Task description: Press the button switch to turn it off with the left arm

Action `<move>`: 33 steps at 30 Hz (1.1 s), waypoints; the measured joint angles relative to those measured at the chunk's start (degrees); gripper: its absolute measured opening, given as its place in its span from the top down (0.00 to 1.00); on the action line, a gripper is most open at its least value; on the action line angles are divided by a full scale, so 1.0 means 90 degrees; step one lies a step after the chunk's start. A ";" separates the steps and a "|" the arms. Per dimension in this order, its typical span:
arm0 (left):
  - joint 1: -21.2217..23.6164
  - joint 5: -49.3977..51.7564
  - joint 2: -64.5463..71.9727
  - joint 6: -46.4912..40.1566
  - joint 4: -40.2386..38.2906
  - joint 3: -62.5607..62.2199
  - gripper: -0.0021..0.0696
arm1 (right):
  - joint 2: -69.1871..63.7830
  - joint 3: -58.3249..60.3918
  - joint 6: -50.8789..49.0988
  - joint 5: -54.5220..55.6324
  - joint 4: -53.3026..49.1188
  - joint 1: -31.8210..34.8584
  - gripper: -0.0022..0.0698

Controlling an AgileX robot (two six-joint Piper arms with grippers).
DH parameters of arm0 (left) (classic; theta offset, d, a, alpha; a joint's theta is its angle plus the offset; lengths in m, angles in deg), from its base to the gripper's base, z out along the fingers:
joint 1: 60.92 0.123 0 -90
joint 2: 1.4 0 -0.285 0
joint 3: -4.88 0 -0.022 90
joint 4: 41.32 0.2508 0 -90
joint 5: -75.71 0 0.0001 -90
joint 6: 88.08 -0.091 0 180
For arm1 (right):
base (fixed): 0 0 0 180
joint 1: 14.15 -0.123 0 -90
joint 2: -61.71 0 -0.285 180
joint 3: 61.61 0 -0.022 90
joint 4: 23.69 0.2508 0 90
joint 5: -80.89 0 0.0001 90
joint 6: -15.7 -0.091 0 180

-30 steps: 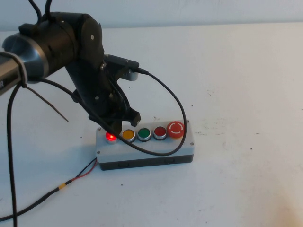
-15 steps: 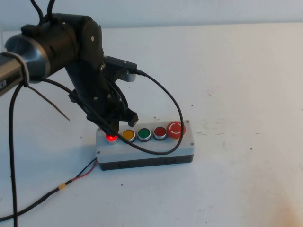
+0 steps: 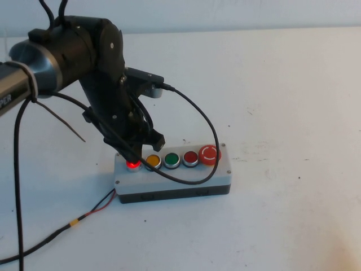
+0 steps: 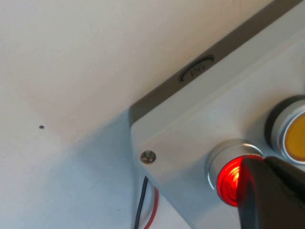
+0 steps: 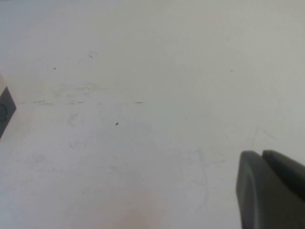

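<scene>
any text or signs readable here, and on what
White arrow marks circle the top of the big red mushroom button, at the far end of the grey box from the lit button switch; no words.
Embossed marking on the box's dark side tab: too blurred to read.
White letters on the arm sleeve: cut off, unreadable.
The left gripper and right gripper carry none.

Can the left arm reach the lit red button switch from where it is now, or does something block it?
Probably yes. The left hand is shut, its tip right at the button switch, which glows, nothing between them. The right hand, also shut, is elsewhere over bare table.
</scene>
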State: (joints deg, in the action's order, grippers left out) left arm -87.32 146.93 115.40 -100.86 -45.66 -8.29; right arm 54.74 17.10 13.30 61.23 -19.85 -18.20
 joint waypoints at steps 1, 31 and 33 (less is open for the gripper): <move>0.0000 -0.0014 -0.0035 -0.0027 0.0000 0.0000 0.98 | 0.0000 0.0000 0.0000 0.0000 0.0000 0.0000 0.99; -0.0022 -0.5559 -1.0628 0.0652 0.0301 0.7680 0.98 | 0.0000 0.0000 0.0000 0.0000 0.0000 0.0000 0.99; -0.0022 -0.5601 -1.1546 0.0755 0.0408 0.7992 0.98 | 0.0000 0.0000 0.0000 0.0000 0.0000 0.0000 0.99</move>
State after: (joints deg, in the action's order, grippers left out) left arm -87.51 96.52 11.49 -94.06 -41.99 63.63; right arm 54.74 17.10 13.30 61.23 -19.85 -18.20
